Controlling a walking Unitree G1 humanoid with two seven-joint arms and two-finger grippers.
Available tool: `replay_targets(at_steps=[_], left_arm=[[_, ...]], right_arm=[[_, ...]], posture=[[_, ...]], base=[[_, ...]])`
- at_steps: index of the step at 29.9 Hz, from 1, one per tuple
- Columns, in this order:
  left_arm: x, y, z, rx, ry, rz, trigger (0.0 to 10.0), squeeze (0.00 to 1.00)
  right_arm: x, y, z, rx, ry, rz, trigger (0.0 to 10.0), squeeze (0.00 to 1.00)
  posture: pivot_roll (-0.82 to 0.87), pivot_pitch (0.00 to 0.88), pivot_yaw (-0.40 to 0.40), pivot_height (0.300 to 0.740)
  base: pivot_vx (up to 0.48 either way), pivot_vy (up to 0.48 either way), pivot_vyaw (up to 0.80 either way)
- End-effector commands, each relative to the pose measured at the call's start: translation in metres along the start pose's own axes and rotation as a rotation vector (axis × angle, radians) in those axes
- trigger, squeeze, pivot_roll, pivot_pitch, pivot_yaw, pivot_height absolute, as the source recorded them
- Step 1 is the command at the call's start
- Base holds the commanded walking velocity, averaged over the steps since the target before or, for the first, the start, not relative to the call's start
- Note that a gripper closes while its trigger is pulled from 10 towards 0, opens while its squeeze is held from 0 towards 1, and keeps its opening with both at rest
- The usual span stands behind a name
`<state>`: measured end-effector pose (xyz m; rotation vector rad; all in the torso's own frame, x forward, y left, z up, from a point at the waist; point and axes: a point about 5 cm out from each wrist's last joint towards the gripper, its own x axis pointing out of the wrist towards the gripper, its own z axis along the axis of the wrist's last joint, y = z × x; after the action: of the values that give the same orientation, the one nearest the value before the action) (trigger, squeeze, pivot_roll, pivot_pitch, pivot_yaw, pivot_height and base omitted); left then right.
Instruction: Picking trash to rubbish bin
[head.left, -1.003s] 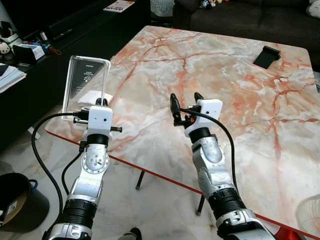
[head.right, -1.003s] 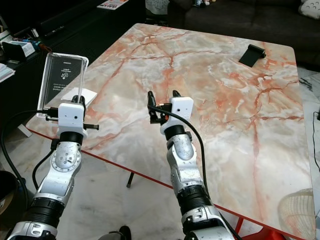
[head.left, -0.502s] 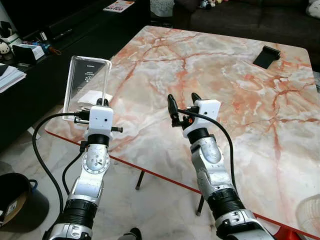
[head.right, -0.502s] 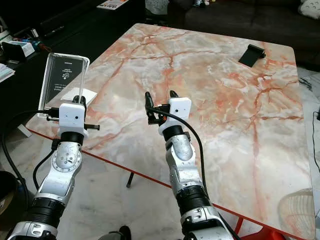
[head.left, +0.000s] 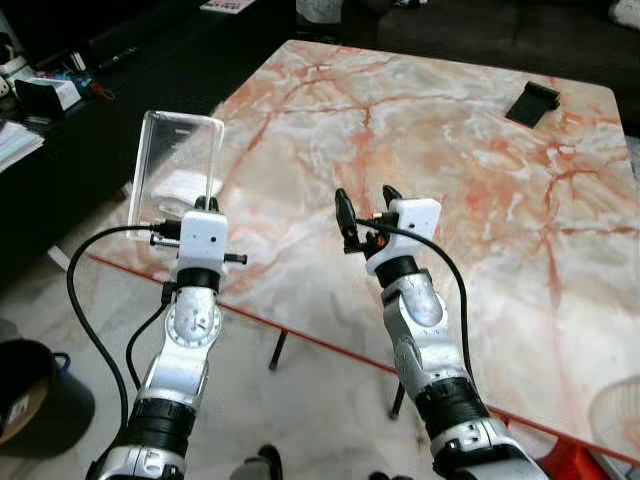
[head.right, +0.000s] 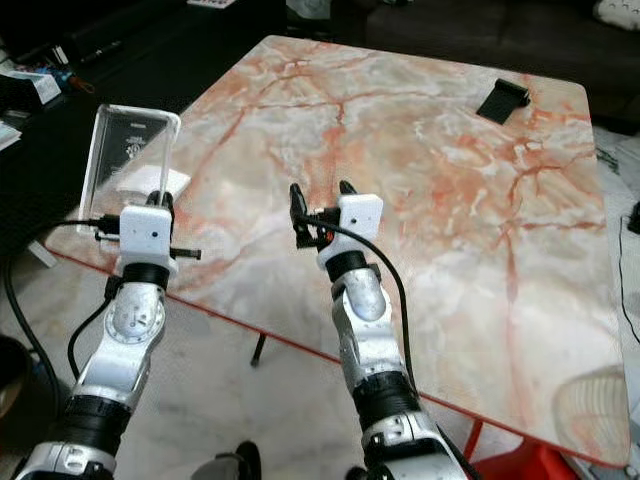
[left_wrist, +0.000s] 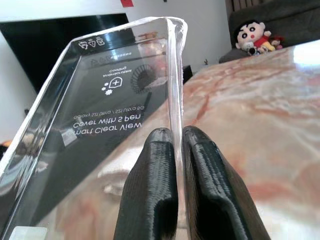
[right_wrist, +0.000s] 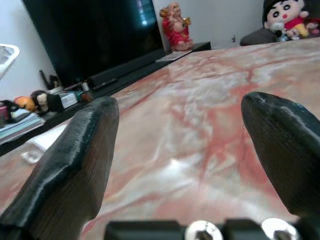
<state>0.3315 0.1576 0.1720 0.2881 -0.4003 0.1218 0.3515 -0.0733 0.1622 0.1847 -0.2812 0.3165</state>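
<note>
2 grippers are raised over the near edge of 1 marble table (head.left: 480, 150). Left gripper (left_wrist: 179, 150): both black fingers (left_wrist: 152, 190) are pressed onto 1 edge of 1 clear phone-case package (head.left: 178, 165), holding it upright above the table's left corner. Printed text on the package reads mirrored in the left wrist view. Right gripper (head.left: 365, 205): fingers spread wide, holding nothing, above the marble. 1 white paper pad (head.left: 183, 185) lies on the table behind the package. 1 black object (head.left: 531, 101) rests near the far right corner.

Silver arms, white wrist blocks, black cables
</note>
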Motion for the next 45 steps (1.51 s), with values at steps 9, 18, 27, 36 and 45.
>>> replay_targets(at_steps=[9,18,27,36,45], left_arm=[[-0.001,0.001,-0.001,-0.005,0.01,0.01,10.0,0.0],[0.0,0.001,-0.001,-0.002,0.011,0.009,10.0,0.0],[-0.006,0.012,-0.019,-0.024,0.096,0.052,10.0,0.0],[-0.071,0.026,-0.117,-0.015,0.589,-0.034,10.0,0.0],[-0.155,0.047,-0.167,0.004,0.972,-0.014,10.0,0.0]], right_arm=[[0.0,0.003,0.0,0.01,-0.001,0.006,10.0,0.0],[-0.001,0.001,-0.001,0.008,0.002,0.002,10.0,0.0],[-0.008,-0.007,-0.016,-0.004,0.068,-0.021,10.0,0.0],[-0.077,-0.057,-0.096,0.001,0.504,-0.202,10.0,0.0],[-0.171,-0.08,-0.145,0.015,0.878,-0.388,10.0,0.0]], posture=[[0.12,0.145,0.026,0.74],[0.12,0.145,0.024,0.74],[0.12,0.145,0.023,0.74],[0.11,0.145,0.013,0.74],[0.12,0.146,0.011,0.74]], base=[[-0.273,0.0,0.0],[-0.263,0.0,0.0],[-0.114,0.0,0.0],[0.0,0.0,0.0],[0.0,0.0,0.0]])
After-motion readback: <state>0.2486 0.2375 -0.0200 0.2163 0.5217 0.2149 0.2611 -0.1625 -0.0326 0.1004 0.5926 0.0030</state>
